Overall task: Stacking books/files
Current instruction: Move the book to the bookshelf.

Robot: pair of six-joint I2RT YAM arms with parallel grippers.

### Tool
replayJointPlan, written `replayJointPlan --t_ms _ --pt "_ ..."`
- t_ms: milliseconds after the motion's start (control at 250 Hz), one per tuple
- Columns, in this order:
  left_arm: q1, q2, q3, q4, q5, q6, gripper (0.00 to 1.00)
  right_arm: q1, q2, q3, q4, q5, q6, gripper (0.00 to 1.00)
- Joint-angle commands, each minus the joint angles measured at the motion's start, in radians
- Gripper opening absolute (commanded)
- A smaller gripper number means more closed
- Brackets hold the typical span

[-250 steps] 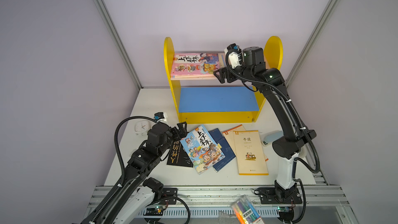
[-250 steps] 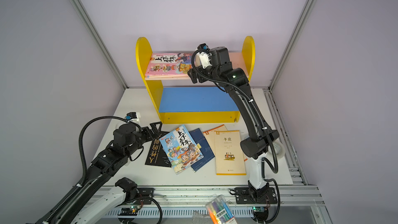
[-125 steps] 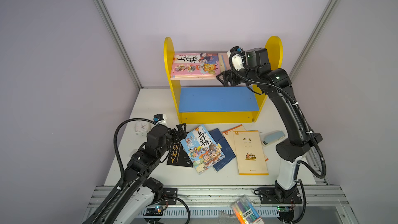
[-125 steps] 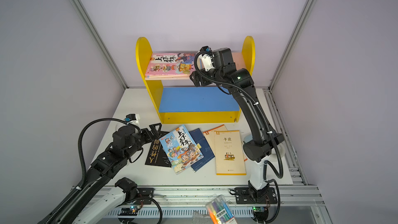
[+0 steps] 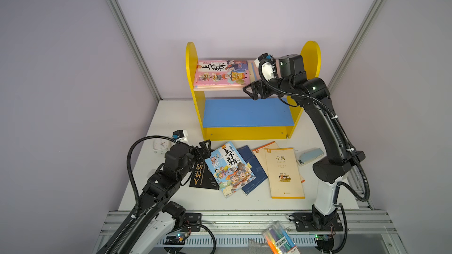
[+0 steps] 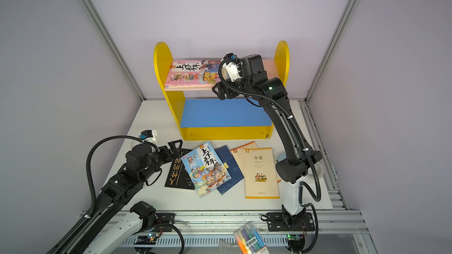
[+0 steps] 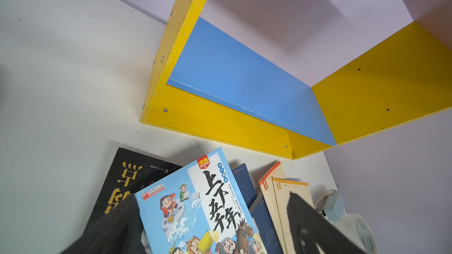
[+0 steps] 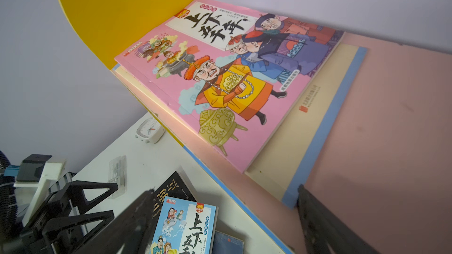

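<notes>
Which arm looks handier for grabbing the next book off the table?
Probably left: the left gripper hovers open beside the black book and blue cartoon book; the right gripper is up at the top shelf, open and empty.

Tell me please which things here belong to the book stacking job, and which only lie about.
Job: pink cartoon book, cream book under it, black book, blue cartoon book, navy book, two more cream books, yellow shelf.
Lying about: white clock, light-blue block, tape roll, marker pack.

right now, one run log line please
left gripper open, by black book | right gripper open, empty, by top shelf | pink book on top shelf
</notes>
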Motion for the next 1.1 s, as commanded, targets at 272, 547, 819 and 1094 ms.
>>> replayJointPlan --t_ms 272,547,819,1094 --pt "0.001 -0.029 -0.013 -0.012 -0.013 -0.003 0.97 0.023 0.002 -0.015 -0.027 -0.055 -0.017 0.92" --pt "0.002 -0.032 -0.024 -0.013 -0.006 -0.011 0.97 0.023 -0.032 -0.033 -0.001 0.055 -0.019 0.98" --pt "0.001 -0.001 -0.019 -0.049 -0.007 -0.020 0.98 0.027 -0.231 -0.290 0.150 0.073 -0.048 0.97" --pt "0.001 0.067 -0.062 -0.014 0.057 -0.060 0.97 0.092 -0.420 -0.700 0.305 0.029 -0.061 0.90"
